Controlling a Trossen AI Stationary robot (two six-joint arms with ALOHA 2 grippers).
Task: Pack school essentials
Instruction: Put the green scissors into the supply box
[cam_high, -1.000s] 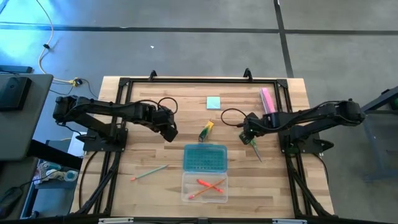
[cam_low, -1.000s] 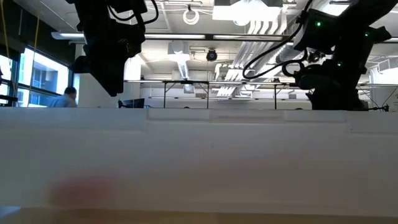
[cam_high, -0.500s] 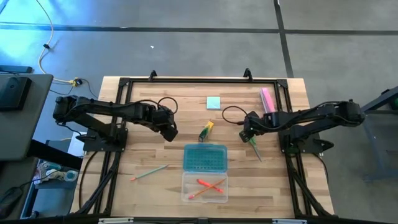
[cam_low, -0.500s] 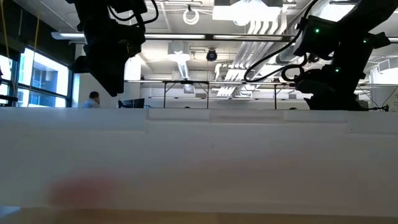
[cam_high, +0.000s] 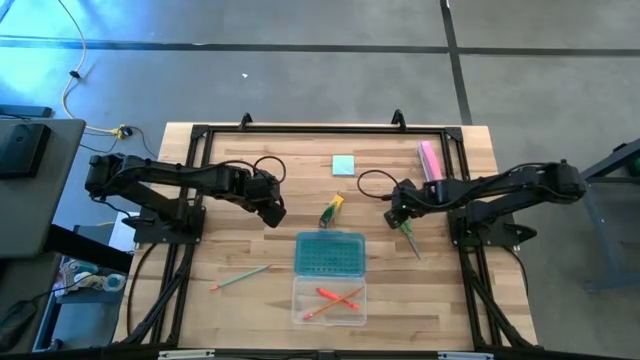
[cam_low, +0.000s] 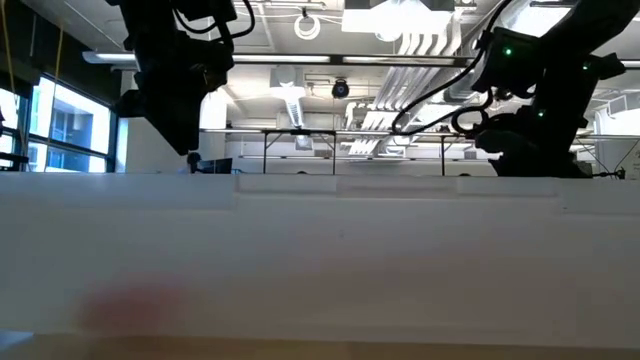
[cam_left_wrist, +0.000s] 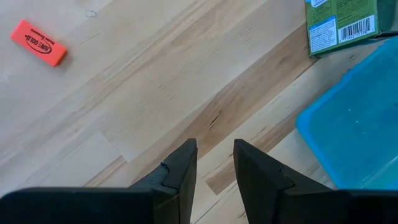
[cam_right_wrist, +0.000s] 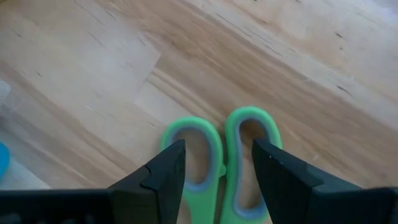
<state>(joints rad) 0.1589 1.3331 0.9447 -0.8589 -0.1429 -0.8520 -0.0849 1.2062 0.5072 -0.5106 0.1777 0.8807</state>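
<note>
Green-handled scissors (cam_high: 412, 241) lie flat on the table at the right. My right gripper (cam_high: 401, 217) hangs open over their handles (cam_right_wrist: 251, 116), one finger on either side in the right wrist view; I cannot tell whether it touches them. My left gripper (cam_high: 272, 212) stands open above bare wood left of centre, nothing between its fingers (cam_left_wrist: 214, 149). A small red piece (cam_left_wrist: 38, 42) lies beyond it. A green-and-orange pencil (cam_high: 240, 277) lies near the front left. A light-blue note pad (cam_high: 343, 165) and a yellow-green piece (cam_high: 331, 210) lie mid-table.
A clear box (cam_high: 330, 301) holding orange pencils sits at the front centre, its teal lid (cam_high: 330, 253) lying just behind it. A pink bar (cam_high: 431, 160) lies at the far right. In the low view a white wall (cam_low: 320, 260) hides the tabletop.
</note>
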